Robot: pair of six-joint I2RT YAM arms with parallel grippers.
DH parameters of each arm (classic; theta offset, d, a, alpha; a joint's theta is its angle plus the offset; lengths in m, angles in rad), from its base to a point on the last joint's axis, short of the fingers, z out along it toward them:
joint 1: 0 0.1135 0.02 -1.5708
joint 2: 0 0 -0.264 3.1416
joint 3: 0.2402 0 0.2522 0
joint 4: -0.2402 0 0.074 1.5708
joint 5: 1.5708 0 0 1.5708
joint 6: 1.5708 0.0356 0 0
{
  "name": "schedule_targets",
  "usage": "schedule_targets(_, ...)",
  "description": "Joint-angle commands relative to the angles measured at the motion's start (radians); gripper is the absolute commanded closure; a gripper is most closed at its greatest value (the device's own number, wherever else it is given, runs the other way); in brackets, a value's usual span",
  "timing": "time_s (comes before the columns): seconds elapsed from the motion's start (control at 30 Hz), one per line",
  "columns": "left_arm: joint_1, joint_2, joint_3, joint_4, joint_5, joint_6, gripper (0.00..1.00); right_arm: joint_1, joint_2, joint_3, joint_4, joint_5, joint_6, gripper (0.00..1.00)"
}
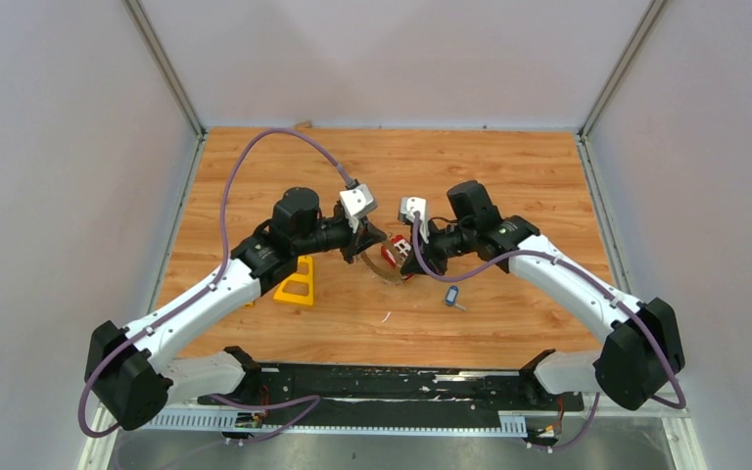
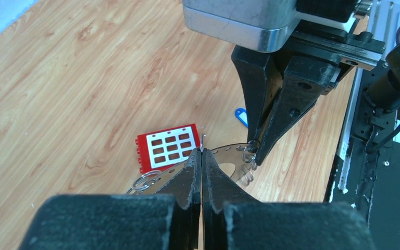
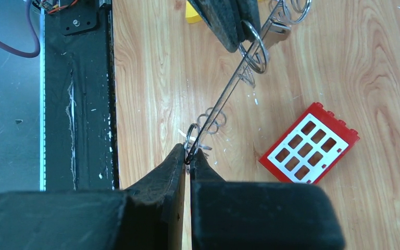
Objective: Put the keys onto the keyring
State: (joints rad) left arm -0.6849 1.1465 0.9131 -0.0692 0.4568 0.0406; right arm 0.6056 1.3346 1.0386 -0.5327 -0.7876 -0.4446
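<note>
Holds the keyring (image 3: 225, 96) between both arms over the wooden table (image 1: 509, 176) — pinches its rim with the left gripper (image 2: 201, 152), fingers pressed flat together on the thin metal. Nips a small split ring (image 3: 191, 136) at the opposite rim with the right gripper (image 3: 189, 159), likewise closed tight. Leaves the blue-headed key (image 1: 451, 295) lying on the boards near the right arm, apart from the keyring — red block (image 3: 309, 144) close by, yellow triangular frame (image 1: 296, 284) by the left arm
</note>
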Motion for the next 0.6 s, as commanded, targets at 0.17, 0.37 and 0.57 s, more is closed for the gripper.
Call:
schedule_targets(0.17,0.007,-0.047,0.015,0.025,-0.019,0.098,0.97,-0.009,-0.121,-0.050,0.074,0.039,-0.056,1.00)
schedule_targets(0.37,0.016,-0.081,0.042,-0.045,0.030,0.178,0.67,-0.053,-0.149,-0.067,0.044,-0.007,-0.089,1.00)
schedule_targets(0.57,0.016,-0.109,0.061,-0.131,0.047,0.283,0.24,-0.061,-0.145,-0.052,0.029,-0.056,-0.069,1.00)
